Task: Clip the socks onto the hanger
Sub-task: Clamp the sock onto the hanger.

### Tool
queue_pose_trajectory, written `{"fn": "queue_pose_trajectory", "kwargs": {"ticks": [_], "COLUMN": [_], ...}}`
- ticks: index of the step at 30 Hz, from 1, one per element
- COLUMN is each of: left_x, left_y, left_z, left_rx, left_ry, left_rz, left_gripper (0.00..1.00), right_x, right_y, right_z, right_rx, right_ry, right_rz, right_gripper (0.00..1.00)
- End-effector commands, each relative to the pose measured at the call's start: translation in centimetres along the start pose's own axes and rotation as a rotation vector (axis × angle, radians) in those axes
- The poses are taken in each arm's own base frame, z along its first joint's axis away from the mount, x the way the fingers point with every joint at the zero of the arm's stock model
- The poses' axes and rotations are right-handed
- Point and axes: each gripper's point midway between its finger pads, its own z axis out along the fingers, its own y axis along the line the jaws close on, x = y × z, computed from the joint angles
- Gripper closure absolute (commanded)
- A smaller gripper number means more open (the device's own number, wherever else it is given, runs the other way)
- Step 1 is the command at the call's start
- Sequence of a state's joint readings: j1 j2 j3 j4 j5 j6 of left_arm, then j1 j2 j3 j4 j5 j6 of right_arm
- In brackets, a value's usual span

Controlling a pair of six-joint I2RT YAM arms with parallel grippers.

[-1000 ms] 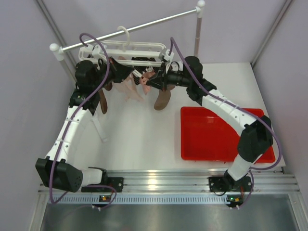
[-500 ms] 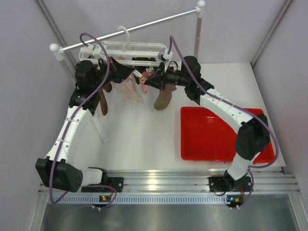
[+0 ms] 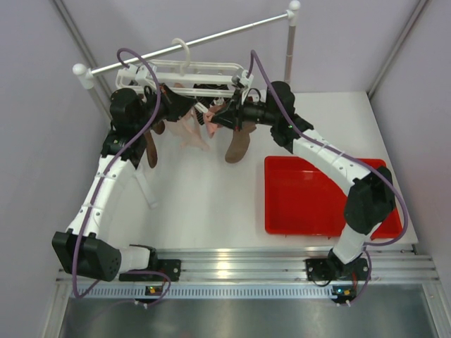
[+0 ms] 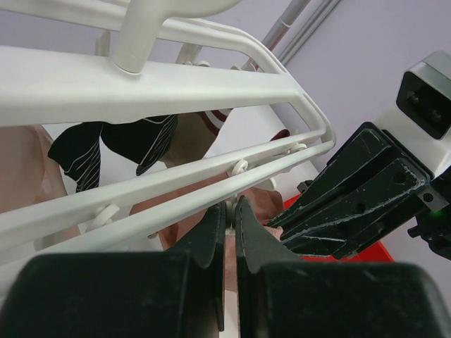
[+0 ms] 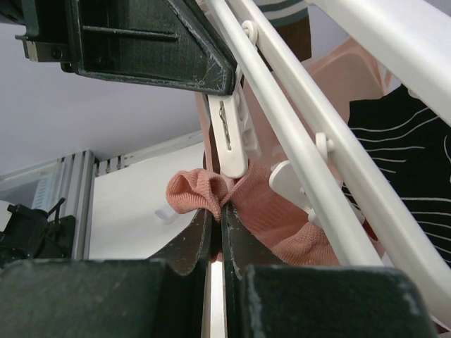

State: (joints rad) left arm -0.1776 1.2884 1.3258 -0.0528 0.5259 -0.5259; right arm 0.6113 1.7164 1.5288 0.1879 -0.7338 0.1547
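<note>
The white lattice hanger (image 3: 190, 74) hangs by its hook from the rail. Taupe-brown socks (image 3: 238, 144) with dark striped cuffs (image 4: 91, 148) and a pale pink sock (image 3: 192, 130) dangle from it. My left gripper (image 4: 230, 205) is shut on the top of a white clip (image 5: 229, 137) under the frame's bars. My right gripper (image 5: 217, 209) is shut on the bunched cuff of a pink sock (image 5: 204, 191), held right at that clip's lower end. In the top view both grippers (image 3: 201, 113) meet under the hanger's right half.
A red tray (image 3: 324, 197) lies on the table at the right. The long white rail (image 3: 211, 36) on poles spans the back. Purple walls close in both sides. The aluminium base rail (image 3: 239, 264) runs along the near edge.
The right arm has stayed almost still with the pink sock. Both grips are unchanged.
</note>
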Motion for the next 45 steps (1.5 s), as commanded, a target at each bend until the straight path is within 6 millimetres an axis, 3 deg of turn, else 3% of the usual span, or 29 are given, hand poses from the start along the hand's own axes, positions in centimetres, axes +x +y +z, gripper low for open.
{"fn": "queue_pose_trajectory", "kwargs": {"ticks": [1, 8, 21, 29, 35, 41, 42, 45], "left_x": [1.9, 2.1, 2.1, 1.9, 1.4, -0.3, -0.6, -1.6], "left_y": [0.5, 0.7, 0.7, 0.6, 0.6, -0.3, -0.3, -0.8], "left_z": [0.1, 0.1, -0.1, 0.0, -0.3, -1.2, -1.5, -2.2], "left_rx": [-0.003, -0.010, -0.020, -0.018, -0.033, -0.012, -0.009, 0.015], "left_ry": [0.064, 0.067, 0.072, 0.081, 0.062, 0.000, -0.010, -0.054], "left_rz": [-0.034, -0.038, -0.037, -0.044, -0.040, -0.043, -0.046, -0.055], "left_gripper": [1.00, 1.00, 1.00, 0.72, 0.57, 0.44, 0.38, 0.34], "right_x": [-5.1, -6.4, -6.7, -6.9, -6.9, -5.7, -5.6, -5.0], "right_y": [2.5, 3.1, 4.5, 4.2, 3.6, 2.6, 2.6, 2.1], "right_z": [0.1, -0.1, 0.5, 0.6, 0.5, 0.5, 0.5, 0.5], "right_rx": [-0.063, -0.075, -0.131, -0.123, -0.110, -0.095, -0.095, -0.086], "right_ry": [-0.110, -0.132, -0.141, -0.146, -0.140, -0.112, -0.109, -0.092], "right_rz": [-0.094, -0.107, -0.124, -0.140, -0.150, -0.148, -0.150, -0.150], "right_gripper": [1.00, 1.00, 1.00, 1.00, 1.00, 1.00, 1.00, 1.00]}}
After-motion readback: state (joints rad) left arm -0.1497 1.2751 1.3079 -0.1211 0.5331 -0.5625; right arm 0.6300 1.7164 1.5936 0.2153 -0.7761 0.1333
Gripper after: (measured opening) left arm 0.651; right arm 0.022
